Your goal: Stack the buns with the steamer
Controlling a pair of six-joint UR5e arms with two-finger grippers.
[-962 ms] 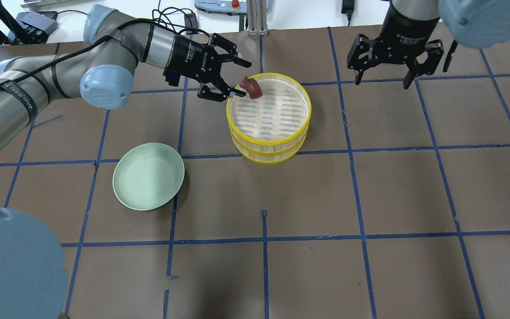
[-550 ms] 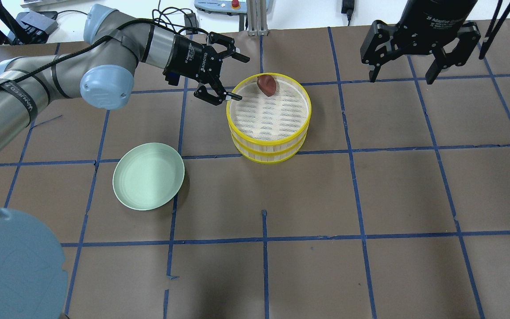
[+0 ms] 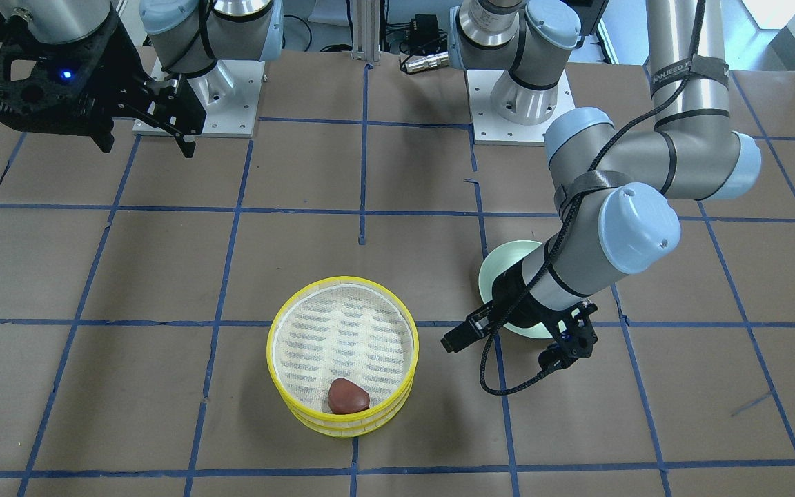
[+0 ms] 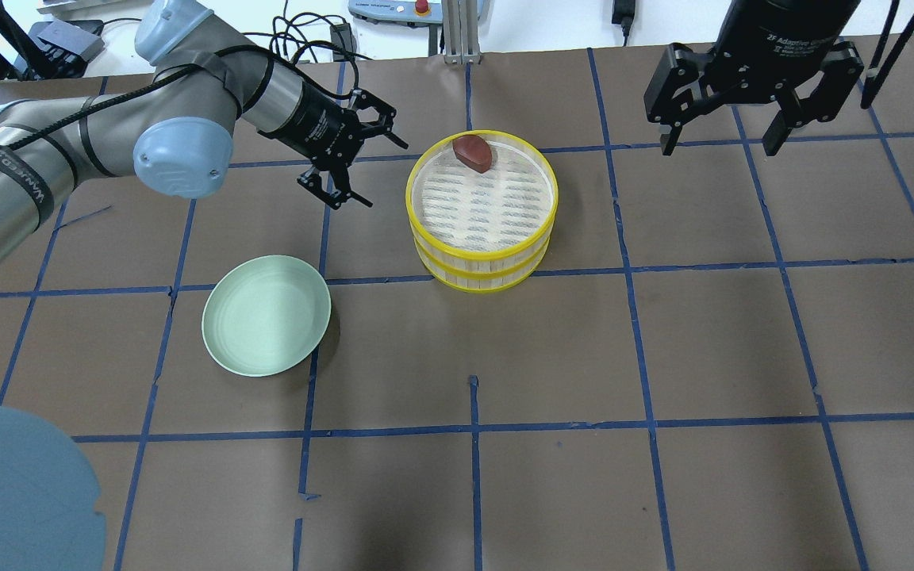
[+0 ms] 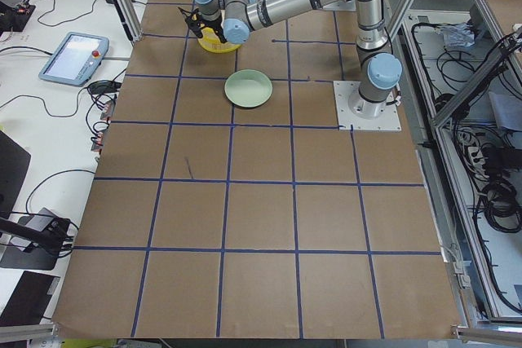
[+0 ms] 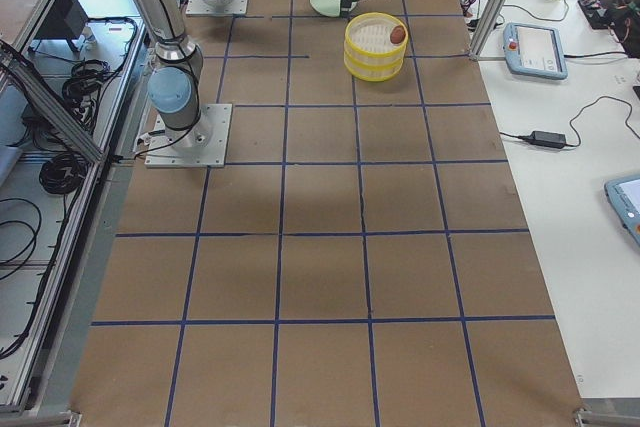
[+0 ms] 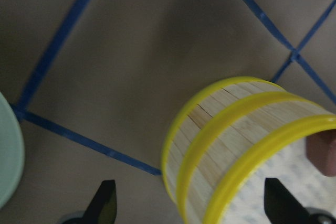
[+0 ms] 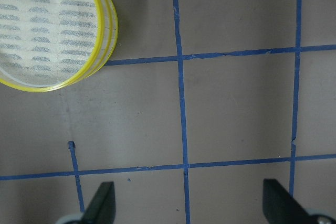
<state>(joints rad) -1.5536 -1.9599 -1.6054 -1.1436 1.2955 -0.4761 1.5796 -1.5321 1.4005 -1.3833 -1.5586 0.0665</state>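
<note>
Resting inside the top tray of the steamer, the reddish-brown bun lies against the far rim, on the side away from the robot. The steamer is two yellow-rimmed bamboo tiers stacked one on the other, standing on the brown surface marked with blue tape lines. The left fingers are spread apart and hold nothing. They hang just off the steamer's left side, clear of its rim, and the wrist view shows its slatted wall with the bun at the edge. A pale green plate sits on the surface nearer the robot, left of the steamer and apart from it. The right fingers are also spread wide and empty, raised high above the surface to the steamer's right and pointing down.
</note>
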